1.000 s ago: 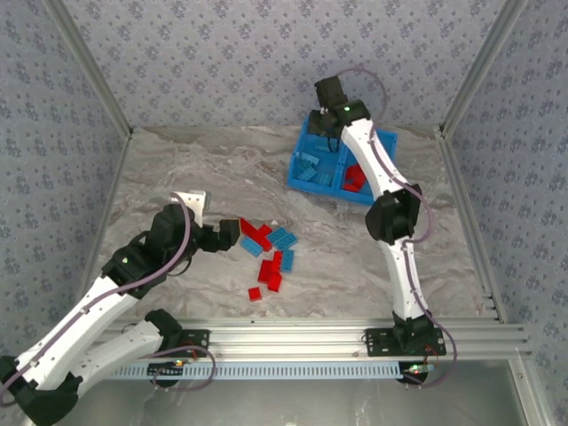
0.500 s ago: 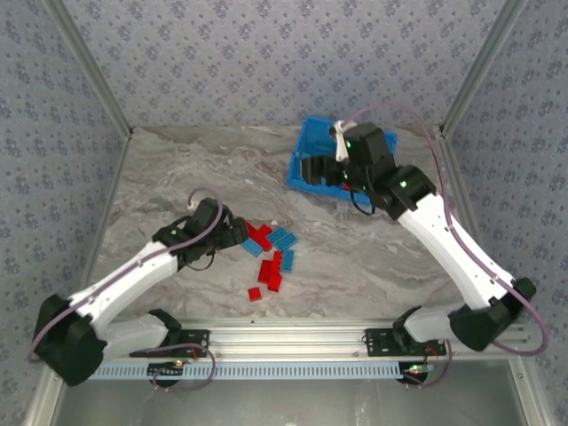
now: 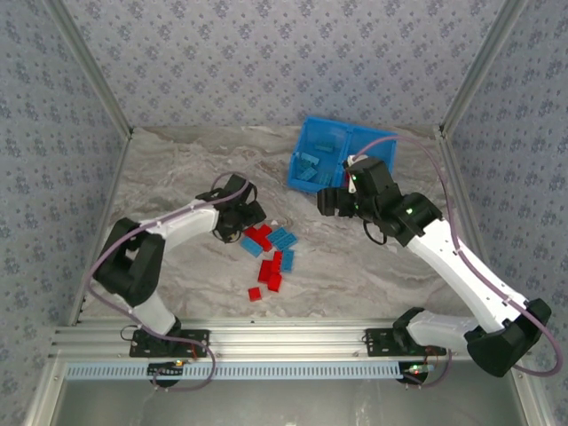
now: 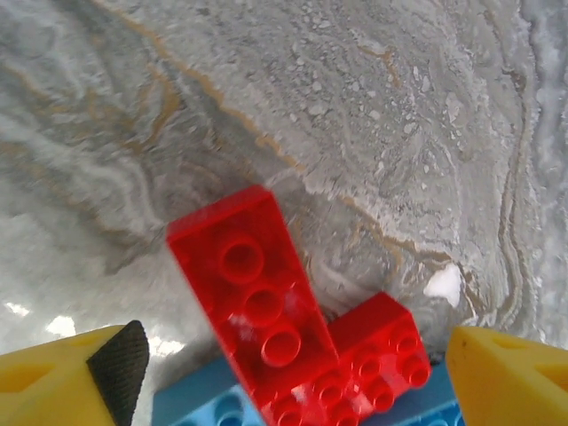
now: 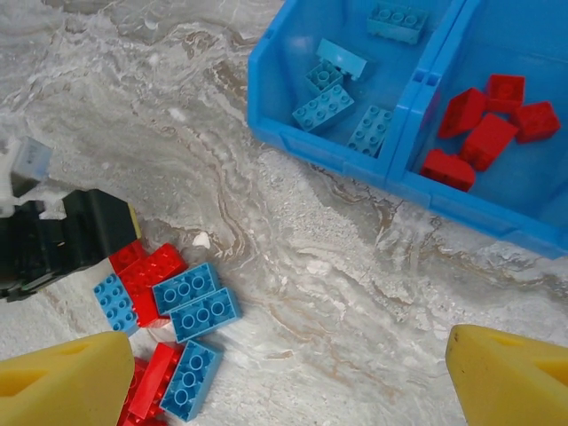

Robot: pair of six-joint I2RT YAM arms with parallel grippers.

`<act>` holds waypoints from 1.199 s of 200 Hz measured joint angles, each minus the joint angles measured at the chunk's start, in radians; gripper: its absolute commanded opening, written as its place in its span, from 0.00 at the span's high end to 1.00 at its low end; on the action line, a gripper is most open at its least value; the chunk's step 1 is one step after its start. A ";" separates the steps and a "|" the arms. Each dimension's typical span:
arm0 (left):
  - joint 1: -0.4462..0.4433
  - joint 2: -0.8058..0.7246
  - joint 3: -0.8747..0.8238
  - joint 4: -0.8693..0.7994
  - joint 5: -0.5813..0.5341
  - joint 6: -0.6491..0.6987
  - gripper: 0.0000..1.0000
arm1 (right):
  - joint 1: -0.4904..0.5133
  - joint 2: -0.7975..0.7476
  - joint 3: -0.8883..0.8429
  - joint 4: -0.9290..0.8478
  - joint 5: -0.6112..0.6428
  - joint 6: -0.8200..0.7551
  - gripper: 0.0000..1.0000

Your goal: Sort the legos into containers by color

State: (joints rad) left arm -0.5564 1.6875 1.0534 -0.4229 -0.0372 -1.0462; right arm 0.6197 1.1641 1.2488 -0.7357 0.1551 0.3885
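Right gripper [image 3: 328,202] has left the bin [image 5: 319,153] and swung toward the pile [image 3: 271,253], jaws wide and empty; a drop appears done. Left gripper [image 3: 250,216] has reached the pile's upper-left edge, jaws apart astride a red brick [image 4: 257,302], not touching it. Bricks beneath are cut off at the frame bottom.

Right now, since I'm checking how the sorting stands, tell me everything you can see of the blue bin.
The blue bin looks like bright, glossy plastic, one piece split by a central divider into two open side-by-side compartments. It sits flat on the marbled table, toward the far right, turned slightly askew. One compartment holds light blue bricks, the other red bricks. Nothing but the table and those bricks seems to touch it.
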 measured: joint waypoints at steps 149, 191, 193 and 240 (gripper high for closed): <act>-0.037 0.090 0.206 -0.247 -0.124 0.076 0.71 | -0.002 -0.079 0.000 -0.036 0.029 0.044 0.06; -0.204 0.047 0.520 -0.285 -0.184 0.237 0.76 | -0.002 -0.172 -0.023 -0.039 0.124 0.105 0.04; -0.212 0.048 0.535 -0.278 -0.181 0.248 0.76 | -0.002 -0.179 -0.026 -0.040 0.129 0.108 0.04; -0.337 0.234 0.887 -0.122 -0.071 0.537 0.79 | -0.008 -0.362 -0.161 -0.044 0.254 0.213 0.02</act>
State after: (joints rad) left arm -0.8932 1.9217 1.9400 -0.5449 -0.1081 -0.5091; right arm 0.6113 0.8017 1.0882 -0.7795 0.4095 0.6014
